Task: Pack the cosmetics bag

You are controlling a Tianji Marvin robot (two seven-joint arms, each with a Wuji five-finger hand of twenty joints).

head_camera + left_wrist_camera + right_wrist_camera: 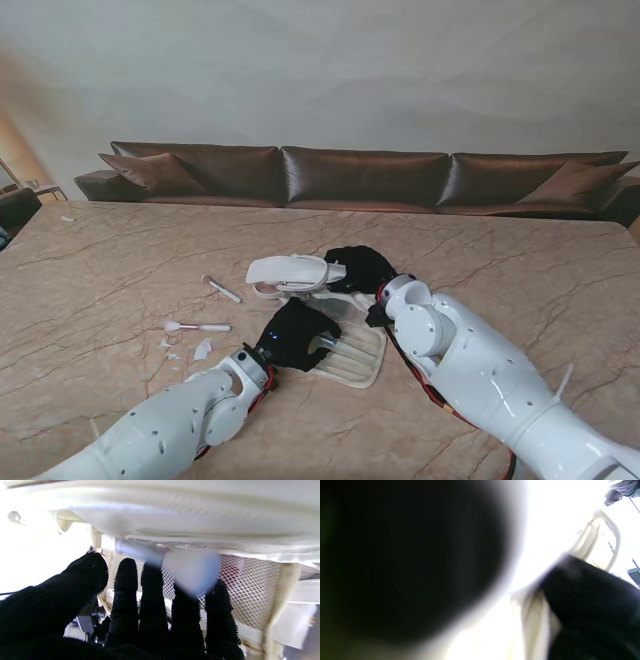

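The cream cosmetics bag (352, 352) lies open near the middle of the marble table (520, 260), its lid (290, 272) raised at about 11 o'clock from the base. The left hand (295, 333) reaches into the bag from 7 o'clock; in its wrist view the fingers (126, 585) lie straight and side by side before the mesh pocket (250, 580), a blurred pale tube (190, 568) against them, though whether they grip it I cannot tell. The right hand (360, 268) is clamped on the lid's edge at 1 o'clock. A makeup brush (198, 327) and a white stick (222, 290) lie well apart at 9 o'clock.

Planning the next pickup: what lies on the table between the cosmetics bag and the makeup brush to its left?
Stand view: the cosmetics bag and the makeup brush have only the left robot hand between them, over the bag's edge.
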